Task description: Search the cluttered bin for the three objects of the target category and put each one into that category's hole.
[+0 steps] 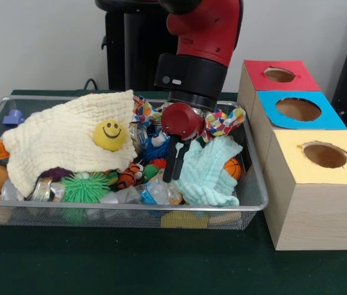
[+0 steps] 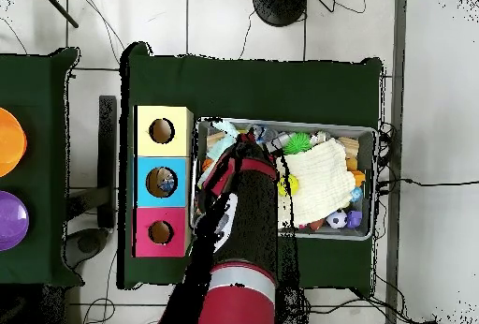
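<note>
Overhead view alone shows something inside the blue hole (image 2: 163,182); gripper (image 1: 175,161) state unclear.

Cream cloth (image 1: 69,144) hides toys beneath; arm (image 2: 234,217) covers bin's (image 2: 367,133) left part.

The front camera sits low and close across the surface (image 1: 130,264), facing the hand (image 1: 175,161). The overhead camera looks straight down from high above the hand (image 2: 245,142). Both share the bin (image 1: 247,206) and boxes (image 1: 309,203).
</note>
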You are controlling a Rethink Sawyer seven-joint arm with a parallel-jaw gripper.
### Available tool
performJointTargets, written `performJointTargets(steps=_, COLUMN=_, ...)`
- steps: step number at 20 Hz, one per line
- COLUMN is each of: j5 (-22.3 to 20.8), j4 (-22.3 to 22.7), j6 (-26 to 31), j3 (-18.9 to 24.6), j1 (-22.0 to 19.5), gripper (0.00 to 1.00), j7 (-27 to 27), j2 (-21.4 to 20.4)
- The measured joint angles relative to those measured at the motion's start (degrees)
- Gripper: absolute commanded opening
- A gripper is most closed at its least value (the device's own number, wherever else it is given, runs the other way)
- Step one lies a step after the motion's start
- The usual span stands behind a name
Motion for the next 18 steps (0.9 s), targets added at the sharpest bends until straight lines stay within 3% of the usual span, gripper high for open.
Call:
performJointTargets(steps=9, j5=3.00, j4=-1.97, j6=-4.02, j3=-6.39, j1=3.57, gripper=1.00, j7=0.45, j2=3.64)
performJointTargets(steps=12, j5=5.85, j4=-3.05, j6=-6.68, j3=-12.18, j1=7.47, gripper=1.00, j7=1.79, j2=6.49)
performJointTargets(steps=18, j5=9.69, j4=-3.64, j6=-8.55, j3=-17.92, j1=10.90, gripper=1.00, j7=2.74, j2=8.80)
